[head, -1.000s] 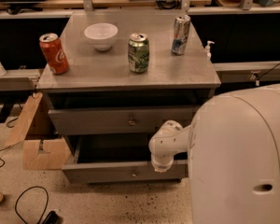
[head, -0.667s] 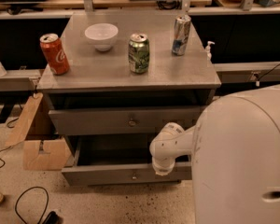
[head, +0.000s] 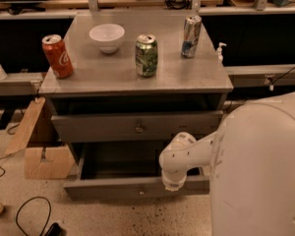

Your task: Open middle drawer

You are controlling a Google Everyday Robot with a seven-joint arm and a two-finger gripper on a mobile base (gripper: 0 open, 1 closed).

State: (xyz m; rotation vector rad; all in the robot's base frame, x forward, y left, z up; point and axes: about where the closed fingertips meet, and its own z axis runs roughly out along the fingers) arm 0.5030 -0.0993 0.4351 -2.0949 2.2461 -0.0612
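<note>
**Middle drawer standing out from the desk, claw at its front edge**

- Robot body (head: 265,171): white shell, in front of the desk on its silver-can side.
- Desk (head: 98,75): grey metal, with the drawers stacked under its top.
- Middle drawer (head: 108,187): second below the desk top and standing well out from the desk's face. Its deep box was open to view, but the inside was too dark to read.
- Top drawer (head: 98,127): directly under the desk top, with a dark gap above its front.
- Cardboard box (head: 44,161): on the floor beside the desk, on the red-can side.
- Arm (head: 187,151): reached from the body across the desk's front, with the wrist turned down.
- Claw (head: 172,185): at the upper edge of the middle drawer's front, on the silver-can side of the knob (head: 141,191). Released or clenched, I could not tell.
- On the desk top: bowl (head: 106,36) at the back, red can (head: 57,56) near one edge, green can (head: 146,55) about centre, silver can (head: 191,36) at the back on the other side.

Judgement: the drawer looked largely open, so the step seemed close to done. To finish it well:
- Pull straight out from the desk, in line with the runners.
- Pull level. A contact point off to one side of the knob could skew the box and make it bind.
- Go slowly near the end stop. A jolt through the desk might rock the cans.
- Let go cleanly once the drawer stops.
</note>
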